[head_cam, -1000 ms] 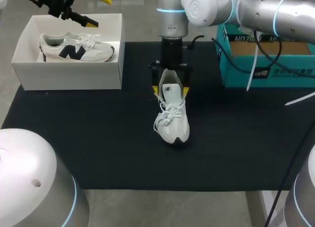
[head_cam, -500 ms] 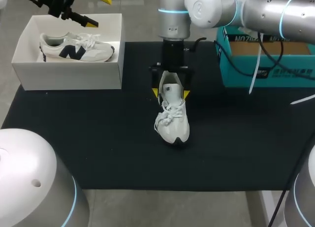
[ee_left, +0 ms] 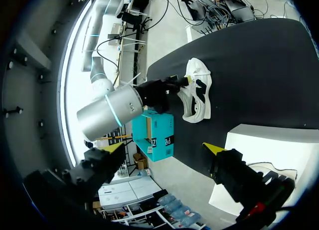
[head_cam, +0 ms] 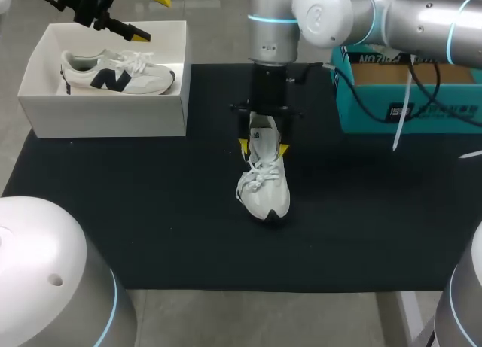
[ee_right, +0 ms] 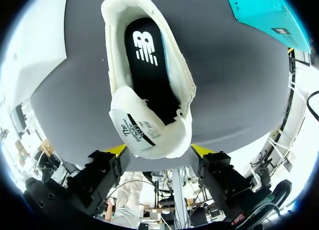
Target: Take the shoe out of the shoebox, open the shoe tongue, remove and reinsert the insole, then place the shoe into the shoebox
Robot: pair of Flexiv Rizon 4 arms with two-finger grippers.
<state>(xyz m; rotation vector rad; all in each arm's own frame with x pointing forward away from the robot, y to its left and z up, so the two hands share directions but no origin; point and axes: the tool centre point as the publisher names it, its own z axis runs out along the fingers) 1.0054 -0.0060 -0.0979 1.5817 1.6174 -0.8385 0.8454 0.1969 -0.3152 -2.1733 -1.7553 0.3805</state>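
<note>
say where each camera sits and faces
Head view: above and behind, looking down on the table; left arm over the shoebox, right arm over the loose shoe.
Left wrist view: on the left wrist, facing across the table to the right arm and loose shoe; open left jaws show.
Right wrist view: on the right wrist, facing down into the loose shoe; right jaws flank its tongue.
Shared: the loose shoe.

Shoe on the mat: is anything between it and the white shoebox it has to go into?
Nothing lies on the black mat between the shoe and the shoebox. But a second shoe lies inside the box, and the left gripper hangs open over its far rim.
</note>
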